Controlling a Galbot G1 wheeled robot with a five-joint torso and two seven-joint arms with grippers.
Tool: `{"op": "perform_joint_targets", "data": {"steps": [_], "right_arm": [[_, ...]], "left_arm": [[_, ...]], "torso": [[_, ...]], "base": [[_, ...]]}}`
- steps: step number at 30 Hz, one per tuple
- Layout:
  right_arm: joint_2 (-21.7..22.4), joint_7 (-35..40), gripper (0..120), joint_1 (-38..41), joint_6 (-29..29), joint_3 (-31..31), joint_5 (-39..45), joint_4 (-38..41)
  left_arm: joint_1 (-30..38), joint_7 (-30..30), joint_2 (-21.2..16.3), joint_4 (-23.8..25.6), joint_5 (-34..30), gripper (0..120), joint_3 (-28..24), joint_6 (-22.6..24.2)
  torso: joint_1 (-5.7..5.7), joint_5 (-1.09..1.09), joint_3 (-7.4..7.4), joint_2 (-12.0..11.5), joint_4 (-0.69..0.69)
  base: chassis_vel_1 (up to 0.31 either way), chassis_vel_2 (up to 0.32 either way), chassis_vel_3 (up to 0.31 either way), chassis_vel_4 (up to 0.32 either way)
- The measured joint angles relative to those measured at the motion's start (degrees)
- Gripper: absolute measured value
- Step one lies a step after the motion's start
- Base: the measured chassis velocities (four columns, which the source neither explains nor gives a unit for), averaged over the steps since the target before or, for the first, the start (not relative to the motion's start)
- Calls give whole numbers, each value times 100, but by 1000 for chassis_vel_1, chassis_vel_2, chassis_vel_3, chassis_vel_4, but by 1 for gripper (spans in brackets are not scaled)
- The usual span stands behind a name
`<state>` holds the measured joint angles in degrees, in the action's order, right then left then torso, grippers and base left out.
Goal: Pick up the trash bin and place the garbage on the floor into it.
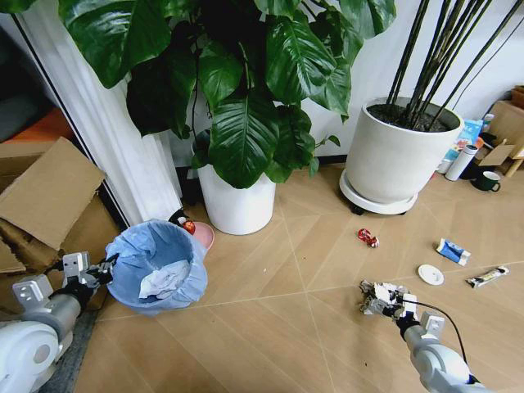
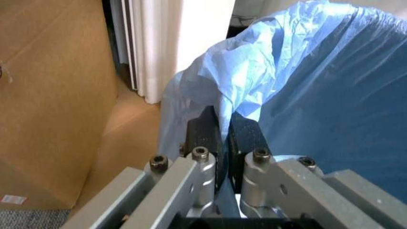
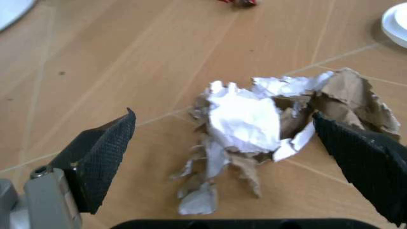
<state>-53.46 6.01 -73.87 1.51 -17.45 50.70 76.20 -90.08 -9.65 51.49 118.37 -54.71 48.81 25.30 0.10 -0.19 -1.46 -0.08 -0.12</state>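
Your left claw (image 2: 222, 131): clamped on the trash bin (image 1: 157, 266) rim.
Your right claw (image 3: 235, 157): spread wide around crumpled paper scrap (image 3: 267, 119) on floor (image 1: 270, 327).

Left jaws clamped, right jaws spread.

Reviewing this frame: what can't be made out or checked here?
- Trash bin contents: in the head view, white tissue and blue liner hide anything beneath.
- Left gripper: fingertips buried in liner folds.
- Crumpled scrap: its underside is hidden between the open right gripper fingers.
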Motion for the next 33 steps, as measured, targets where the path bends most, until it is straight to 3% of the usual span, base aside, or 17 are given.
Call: {"op": "perform_joint_targets", "data": {"steps": [21, 24, 31, 33], "right_arm": [[-346, -208, 100, 1379, -33, 694, 101, -1887], [-420, -302, 94, 1546, -17, 814, 115, -2076], [-471, -296, 64, 1784, -3, 1063, 226, -2155], [-471, -286, 60, 1792, -3, 1078, 237, -2153]], "left_arm": [[19, -87, 34, 44, 5, 0, 17, 35], [37, -96, 47, 35, 5, 0, 16, 39], [46, -97, 56, -4, 8, 0, 0, 41], [48, -97, 55, -7, 8, 0, -1, 41]], "torso": [[0, 3, 0, 0, -1], [0, 2, 0, 0, -1], [0, 1, 0, 0, 0], [0, 0, 0, 0, 0]], "base": [[0, 0, 0, 0], [0, 0, 0, 0], [0, 0, 0, 0], [0, 0, 0, 0]]}}
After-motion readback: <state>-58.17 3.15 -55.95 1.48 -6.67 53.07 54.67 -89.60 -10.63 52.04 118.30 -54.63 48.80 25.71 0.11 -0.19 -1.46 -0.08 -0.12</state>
